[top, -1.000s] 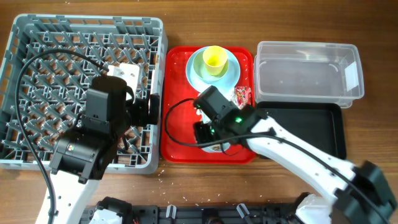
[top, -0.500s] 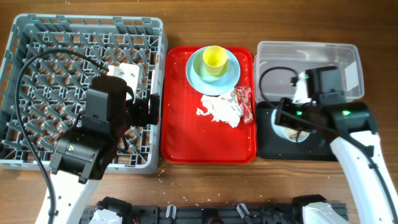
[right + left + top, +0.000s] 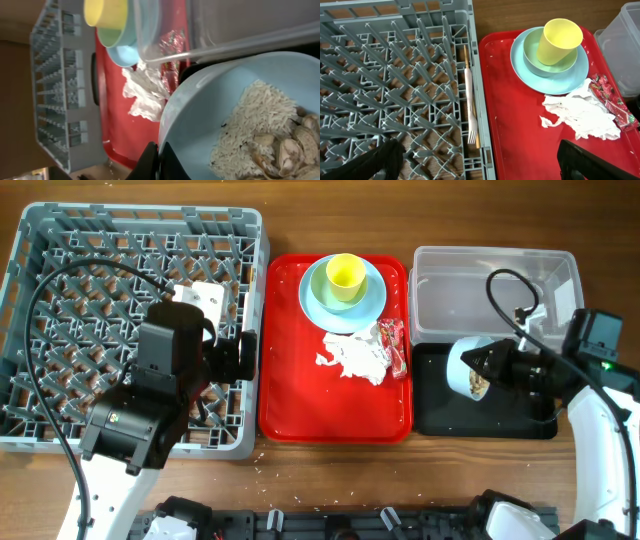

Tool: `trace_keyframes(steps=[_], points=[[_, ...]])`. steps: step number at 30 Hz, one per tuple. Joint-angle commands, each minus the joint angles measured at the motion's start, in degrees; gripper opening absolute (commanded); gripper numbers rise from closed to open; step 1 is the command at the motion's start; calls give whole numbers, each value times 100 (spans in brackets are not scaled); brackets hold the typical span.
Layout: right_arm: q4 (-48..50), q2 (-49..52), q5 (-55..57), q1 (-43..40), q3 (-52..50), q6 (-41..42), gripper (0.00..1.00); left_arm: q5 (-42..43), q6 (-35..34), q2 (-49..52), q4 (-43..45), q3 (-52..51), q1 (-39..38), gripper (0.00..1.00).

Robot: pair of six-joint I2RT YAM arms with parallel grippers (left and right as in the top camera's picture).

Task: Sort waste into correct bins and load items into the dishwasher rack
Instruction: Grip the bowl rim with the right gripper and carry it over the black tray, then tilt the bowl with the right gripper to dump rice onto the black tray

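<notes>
Overhead: right jaws clamp the pale blue round bowl [image 3: 462, 367], tipped over the black plastic tray [image 3: 500, 422] to dump beige scraps [image 3: 267, 125]; left jaws gape idle.

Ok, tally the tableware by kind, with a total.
plate: 1
bowl: 2 (bowl on the plate, tilted bowl over the black tray)
cup: 1
fork: 1
chopstick: 1
Total: 6
</notes>
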Motion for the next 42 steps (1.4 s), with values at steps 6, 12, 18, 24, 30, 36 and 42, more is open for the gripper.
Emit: trace_keyframes(steps=[6, 12, 18, 24, 30, 36, 42], points=[[-17, 164, -1272, -431, -22, -520, 4, 70, 26, -11, 15, 37, 9, 100], [278, 166, -1698, -671, -505, -599, 4, 70, 26, -11, 15, 37, 9, 100], [811, 166, -2406, -787, -837, -599, 4, 70, 26, -11, 15, 37, 9, 100], [831, 166, -2430, -787, -837, -588, 4, 70, 26, -11, 15, 37, 9, 100], [846, 166, -2430, -787, -837, -334, 4, 70, 26, -11, 15, 37, 9, 100], [1145, 166, -2389, -802, -837, 9, 4, 70, 26, -11, 15, 37, 9, 100], [1176, 166, -2387, -1322, -837, -9, 4, 70, 26, -11, 15, 37, 9, 100]])
